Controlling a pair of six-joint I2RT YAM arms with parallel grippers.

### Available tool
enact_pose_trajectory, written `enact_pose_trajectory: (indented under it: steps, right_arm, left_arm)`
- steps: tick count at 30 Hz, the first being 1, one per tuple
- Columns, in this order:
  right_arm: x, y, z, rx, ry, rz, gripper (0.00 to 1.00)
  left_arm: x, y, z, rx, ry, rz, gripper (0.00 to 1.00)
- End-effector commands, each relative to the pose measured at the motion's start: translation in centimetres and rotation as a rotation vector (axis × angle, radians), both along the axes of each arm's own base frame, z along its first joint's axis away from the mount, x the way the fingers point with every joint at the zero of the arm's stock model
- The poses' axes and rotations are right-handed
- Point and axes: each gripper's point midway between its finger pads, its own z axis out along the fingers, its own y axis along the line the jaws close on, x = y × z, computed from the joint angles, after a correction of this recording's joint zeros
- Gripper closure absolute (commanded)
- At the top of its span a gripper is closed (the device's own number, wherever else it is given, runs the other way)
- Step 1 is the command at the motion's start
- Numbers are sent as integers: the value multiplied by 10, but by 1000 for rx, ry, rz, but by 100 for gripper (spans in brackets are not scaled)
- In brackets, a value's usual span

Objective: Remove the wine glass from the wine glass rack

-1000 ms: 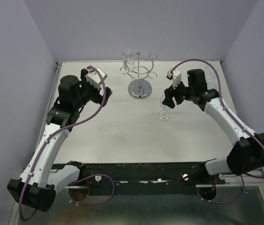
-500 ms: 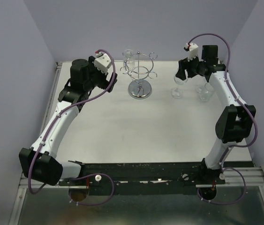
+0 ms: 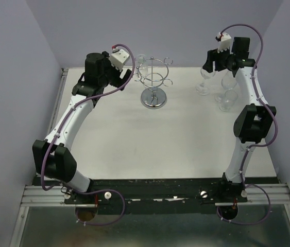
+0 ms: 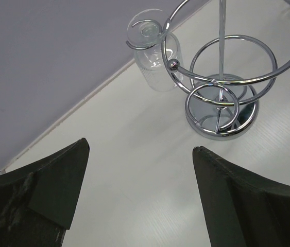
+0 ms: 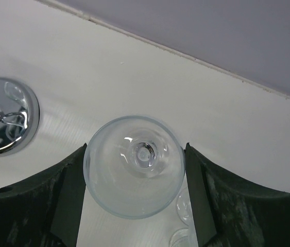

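Right gripper clamped round bowl of wine glass, well clear of rack, far right of table, near two more glasses. Left gripper wide open just beside wine glass rack. Hanging glass upside down on rack hook.

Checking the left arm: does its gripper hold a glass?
No, the left gripper is open and empty; the glass hangs on the rack beyond it.
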Motion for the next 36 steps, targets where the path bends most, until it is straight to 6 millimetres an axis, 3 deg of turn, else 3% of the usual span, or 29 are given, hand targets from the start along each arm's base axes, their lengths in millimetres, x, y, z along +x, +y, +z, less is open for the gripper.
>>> enact_pose_trajectory:
  steps: [1,12,21,25,31,36]
  right_arm:
    - [4,-11,8,8,2,-52,44]
    - [2,-26,-23,-10,70,-104,42]
    - [-1,-22,-32,8,103,-101,25]
    - [-4,-20,-28,18,100,-91,14]
    - [-5,-18,-22,21,89,-84,9]
    - [-8,-11,1,58,54,-64,7]
  left_arm:
    - [15,6,9,17,-35,32,1]
    - [34,-2,5,-20,-19,36,1]
    - [49,5,8,-125,18,58,1]
    - [58,13,11,-161,12,14,1]
    - [69,18,10,-190,4,-42,1]
    - [77,14,0,-180,-30,-102,1]
